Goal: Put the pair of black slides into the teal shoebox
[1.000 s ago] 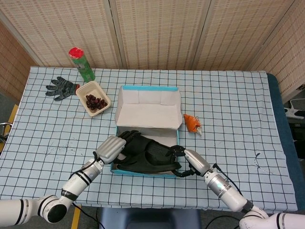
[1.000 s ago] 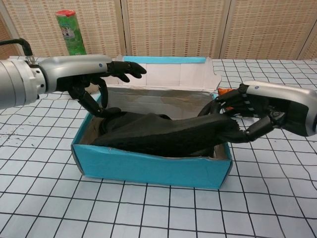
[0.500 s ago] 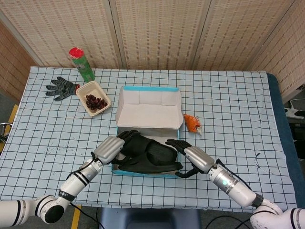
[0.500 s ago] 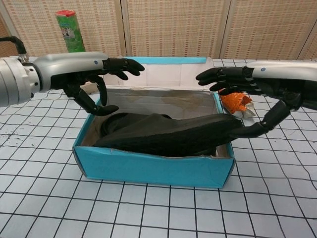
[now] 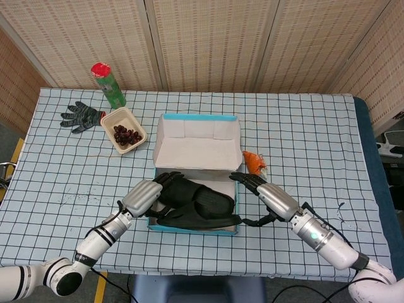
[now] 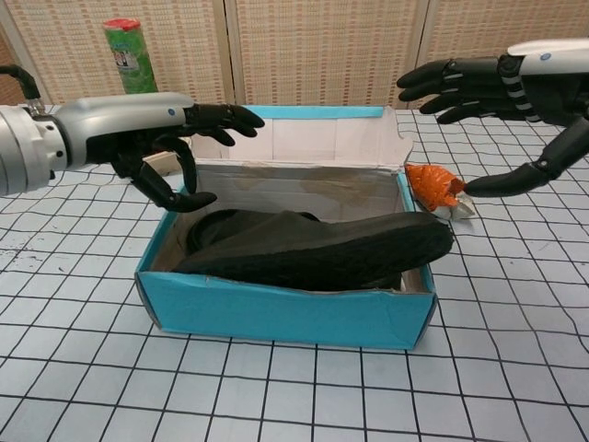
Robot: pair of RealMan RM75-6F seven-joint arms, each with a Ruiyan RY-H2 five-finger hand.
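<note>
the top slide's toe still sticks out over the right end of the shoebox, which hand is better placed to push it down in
The right hand, probably. It hangs open near that end of the teal shoebox, while the left hand sits over the far end, away from the black slides' raised toe.

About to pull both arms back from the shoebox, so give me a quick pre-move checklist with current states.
1. Right robot hand free of the slides: ok, fingers spread, raised beside the box.
2. Left robot hand free: ok, open above the box's left end, gripping nothing.
3. Black slides inside the teal shoebox: not ok, the top slide's end rides over the right wall.
4. Second slide seated underneath: cannot tell, mostly hidden.
5. Orange wrapper in the right hand's path: ok, on the table, untouched.
</note>
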